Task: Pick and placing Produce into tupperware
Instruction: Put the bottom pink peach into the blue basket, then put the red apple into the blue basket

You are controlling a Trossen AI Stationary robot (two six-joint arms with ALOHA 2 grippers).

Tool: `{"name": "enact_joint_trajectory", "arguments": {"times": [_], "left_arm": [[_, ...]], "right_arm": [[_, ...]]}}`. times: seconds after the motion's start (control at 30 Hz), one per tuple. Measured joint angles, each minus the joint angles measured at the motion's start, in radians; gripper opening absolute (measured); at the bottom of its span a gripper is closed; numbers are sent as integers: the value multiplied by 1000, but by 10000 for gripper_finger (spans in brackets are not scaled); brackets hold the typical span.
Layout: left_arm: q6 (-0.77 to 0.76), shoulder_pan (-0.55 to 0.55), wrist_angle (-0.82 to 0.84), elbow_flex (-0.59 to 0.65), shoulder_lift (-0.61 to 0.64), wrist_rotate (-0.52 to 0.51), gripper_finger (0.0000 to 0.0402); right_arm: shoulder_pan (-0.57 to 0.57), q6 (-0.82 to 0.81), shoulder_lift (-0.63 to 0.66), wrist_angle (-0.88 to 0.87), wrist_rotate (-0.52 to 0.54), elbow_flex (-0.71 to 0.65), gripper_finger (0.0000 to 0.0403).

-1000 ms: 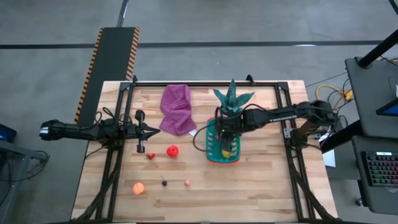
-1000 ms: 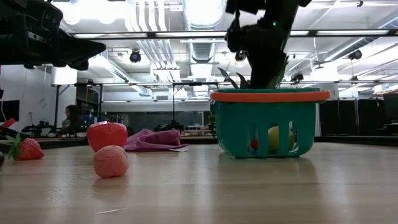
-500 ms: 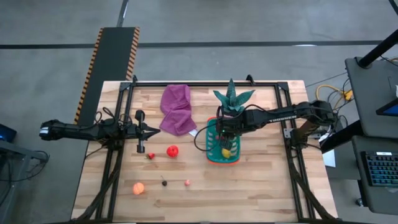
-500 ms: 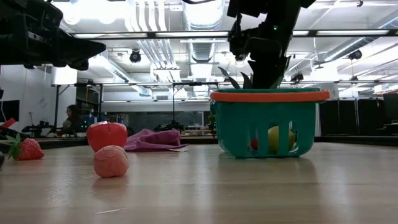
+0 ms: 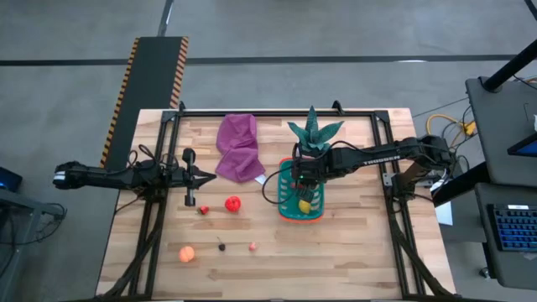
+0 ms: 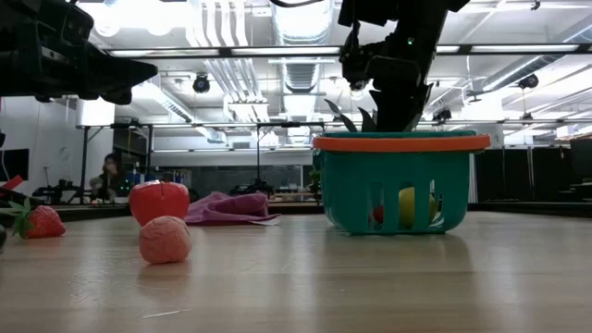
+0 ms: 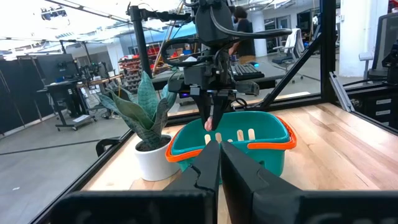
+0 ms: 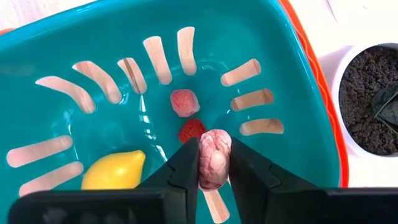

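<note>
- Right gripper (image 8: 214,163) hangs above the teal tupperware (image 5: 286,186), jaws pinching a pale pink wrinkled piece (image 8: 214,158), held over the basket floor so a release would drop it inside.
- Already in the basket: yellow lemon (image 8: 114,171), a small red piece (image 8: 192,130), a small pink piece (image 8: 185,102). Lemon also shows through the slots in the low view (image 6: 413,205).
- Tupperware sits right of table centre, just beside the potted plant (image 5: 314,134); purple cloth (image 5: 238,148) lies to its left.
- Left gripper (image 5: 206,175) waits near the left table edge, jaws pressed together, holding nothing.
- Still on the table: red fruit (image 5: 232,202), strawberry (image 5: 203,210), orange ball (image 5: 186,253), a dark piece (image 5: 221,246), a pink piece (image 5: 252,246) — the last two are too small to identify, probably berries.
- Judgement: release is next; height looks low enough that the piece should not bounce out.
</note>
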State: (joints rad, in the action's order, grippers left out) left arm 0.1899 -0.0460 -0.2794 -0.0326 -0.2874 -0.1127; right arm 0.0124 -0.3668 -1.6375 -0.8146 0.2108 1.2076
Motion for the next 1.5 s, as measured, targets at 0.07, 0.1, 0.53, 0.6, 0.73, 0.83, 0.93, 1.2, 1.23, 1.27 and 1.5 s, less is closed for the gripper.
{"name": "enact_joint_trajectory", "arguments": {"times": [0.07,0.1,0.53,0.6,0.73,0.83,0.93,1.2,1.23,1.27,1.5], "left_arm": [[0,0,0,0,0,0,0],[0,0,0,0,0,0,0],[0,0,0,0,0,0,0],[0,0,0,0,0,0,0],[0,0,0,0,0,0,0],[0,0,0,0,0,0,0],[0,0,0,0,0,0,0],[-1,0,1,0,0,0,0],[-1,0,1,0,0,0,0],[-1,0,1,0,0,0,0],[-2,0,2,0,0,0,0]], "right_arm": [[0,0,0,0,0,0,71],[0,0,0,0,0,0,71],[3,0,0,0,-8,12,130],[3,0,0,0,-8,14,147],[3,0,0,1,-8,17,175],[3,-3,0,0,-9,22,188],[3,-22,1,1,-46,30,196],[7,-70,1,4,-225,57,198],[10,-82,1,4,-234,65,199],[16,-88,1,4,-236,75,199],[105,-75,5,9,-235,164,199]]}}
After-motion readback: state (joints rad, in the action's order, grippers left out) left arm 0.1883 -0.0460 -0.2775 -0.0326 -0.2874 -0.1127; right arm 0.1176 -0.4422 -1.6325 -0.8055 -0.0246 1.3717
